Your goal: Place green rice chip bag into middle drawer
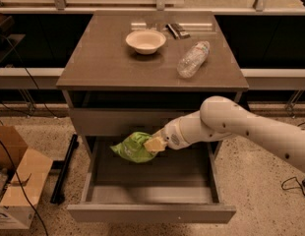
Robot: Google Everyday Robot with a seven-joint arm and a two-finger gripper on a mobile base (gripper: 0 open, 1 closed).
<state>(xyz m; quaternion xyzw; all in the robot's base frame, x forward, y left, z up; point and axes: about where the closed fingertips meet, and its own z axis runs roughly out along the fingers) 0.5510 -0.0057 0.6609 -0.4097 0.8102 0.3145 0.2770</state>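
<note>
The green rice chip bag (132, 147) is a crinkly bright-green bag held just above the back left of the open middle drawer (151, 211). My gripper (153, 144) is shut on the bag's right end, reaching in from the right on a white arm. The drawer is pulled out below the cabinet top, and its grey-brown floor is bare. The bag hangs a little over the drawer's interior, under the closed drawer front above it.
On the cabinet top (103, 65) stand a white bowl (145, 41), a clear plastic bottle (193, 59) lying on its side, and a small dark packet (176, 30). A cardboard box (15, 181) sits on the floor at the left. Cables lie on the floor.
</note>
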